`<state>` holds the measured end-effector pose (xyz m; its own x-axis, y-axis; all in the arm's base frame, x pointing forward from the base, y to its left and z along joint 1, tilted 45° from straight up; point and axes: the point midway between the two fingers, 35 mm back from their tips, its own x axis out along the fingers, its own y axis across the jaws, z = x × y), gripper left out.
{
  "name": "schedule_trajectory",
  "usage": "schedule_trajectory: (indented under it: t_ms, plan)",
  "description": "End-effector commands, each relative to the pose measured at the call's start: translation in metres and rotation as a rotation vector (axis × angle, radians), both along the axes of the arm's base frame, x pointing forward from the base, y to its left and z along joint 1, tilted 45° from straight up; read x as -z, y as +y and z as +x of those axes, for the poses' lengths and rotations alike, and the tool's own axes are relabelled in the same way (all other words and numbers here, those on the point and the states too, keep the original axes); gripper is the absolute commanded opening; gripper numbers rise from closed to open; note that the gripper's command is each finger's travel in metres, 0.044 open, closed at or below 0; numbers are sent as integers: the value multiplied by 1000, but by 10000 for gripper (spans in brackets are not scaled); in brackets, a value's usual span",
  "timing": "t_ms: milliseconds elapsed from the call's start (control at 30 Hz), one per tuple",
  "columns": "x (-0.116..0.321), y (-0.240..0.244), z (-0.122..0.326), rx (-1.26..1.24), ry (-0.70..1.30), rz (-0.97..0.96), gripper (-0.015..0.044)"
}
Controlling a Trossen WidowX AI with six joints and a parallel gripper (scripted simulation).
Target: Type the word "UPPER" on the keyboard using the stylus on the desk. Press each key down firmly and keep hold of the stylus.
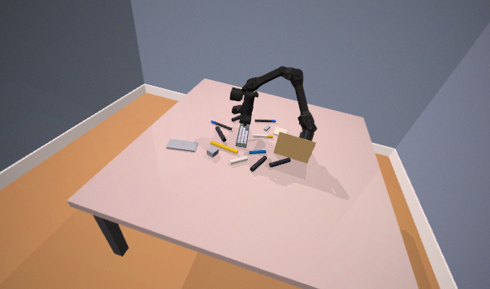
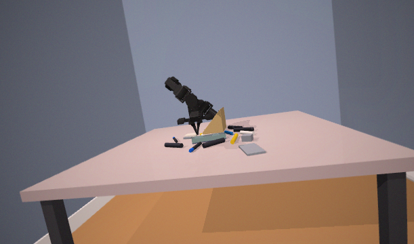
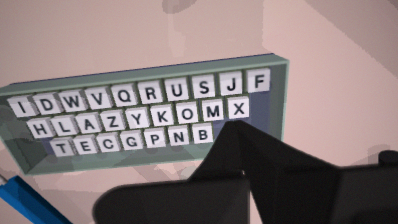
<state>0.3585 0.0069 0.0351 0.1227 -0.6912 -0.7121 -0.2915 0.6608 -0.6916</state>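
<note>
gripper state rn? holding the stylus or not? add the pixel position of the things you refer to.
Gripper (image 1: 245, 124) (image 2: 197, 134) (image 3: 233, 128): closed, fingertips together at the keyboard (image 1: 242, 138) (image 2: 209, 138) (image 3: 285, 95); no stylus visible between them.

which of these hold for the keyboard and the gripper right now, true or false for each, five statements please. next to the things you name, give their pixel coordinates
The U key (image 3: 174, 90) sits in the top row, between R and S: true.
The P key (image 3: 154, 138) sits in the top row: false, it is in the bottom row, between G and N.
The black jaws are shut with nothing between them: true.
The blue pen-like stick (image 1: 257, 152) (image 3: 30, 200) lies inside the grey-green keyboard tray (image 1: 240, 144) (image 2: 209, 138) (image 3: 284, 100): false, it lies outside it.
The E key (image 3: 85, 145) is right beside T: true.
</note>
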Motion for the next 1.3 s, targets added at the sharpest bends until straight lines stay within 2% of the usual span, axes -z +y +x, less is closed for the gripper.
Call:
schedule_trajectory:
  t_ms: [0, 133, 467, 767, 1100, 1267]
  plan:
    - [2, 2, -7, -7, 2, -3, 0]
    - [13, 8, -33, -7, 4, -3, 0]
    - [14, 9, -33, -8, 5, -3, 0]
    - [61, 54, -54, -7, 5, 1, 0]
    - [59, 56, -54, -7, 5, 1, 0]
    - [20, 94, -61, -7, 6, 4, 0]
